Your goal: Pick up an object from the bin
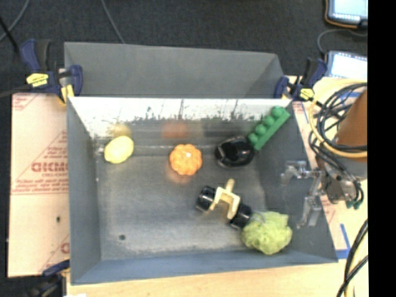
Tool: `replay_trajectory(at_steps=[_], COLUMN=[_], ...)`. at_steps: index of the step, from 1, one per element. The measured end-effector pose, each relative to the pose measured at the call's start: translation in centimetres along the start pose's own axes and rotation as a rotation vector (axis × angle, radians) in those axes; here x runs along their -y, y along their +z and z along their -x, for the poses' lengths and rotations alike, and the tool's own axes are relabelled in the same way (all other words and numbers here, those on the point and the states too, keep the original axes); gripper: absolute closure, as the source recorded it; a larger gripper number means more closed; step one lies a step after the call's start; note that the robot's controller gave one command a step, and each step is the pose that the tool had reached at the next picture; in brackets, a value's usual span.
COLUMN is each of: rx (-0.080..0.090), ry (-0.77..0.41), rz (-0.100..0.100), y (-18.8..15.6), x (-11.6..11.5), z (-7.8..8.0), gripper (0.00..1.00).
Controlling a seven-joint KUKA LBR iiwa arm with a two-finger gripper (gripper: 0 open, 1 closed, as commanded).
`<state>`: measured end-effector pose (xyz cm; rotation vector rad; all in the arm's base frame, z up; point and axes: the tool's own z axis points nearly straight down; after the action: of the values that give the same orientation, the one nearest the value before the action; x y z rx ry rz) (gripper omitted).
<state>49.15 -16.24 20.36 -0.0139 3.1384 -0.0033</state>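
My gripper (301, 193) hangs over the bin's right wall, its two metal fingers spread apart and open, with nothing between them. Nearest to it, down and to the left, lies a light green fuzzy lump (267, 232) in the bin's front right corner. Touching the lump's left side is a black and cream toy (223, 203) shaped like a small dumbbell. A green toy brick (268, 127) leans in the back right corner, with a black round cup (234, 152) just left of it.
An orange ribbed ball (185, 159) sits mid-bin near the back wall. A pale yellow lemon-shaped thing (119, 148) lies at the back left. The arm with its cables stands outside the bin's right rim.
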Motion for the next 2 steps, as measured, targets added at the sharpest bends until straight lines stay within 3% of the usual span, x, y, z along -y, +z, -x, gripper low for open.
replay_trajectory(at_steps=[1,2], rx=[0.0,0.009], ry=[0.0,-0.08], rz=[0.0,-0.004], y=[0.0,2.7], x=[0.0,-1.5], z=[0.0,-0.4], gripper=[0.0,0.0])
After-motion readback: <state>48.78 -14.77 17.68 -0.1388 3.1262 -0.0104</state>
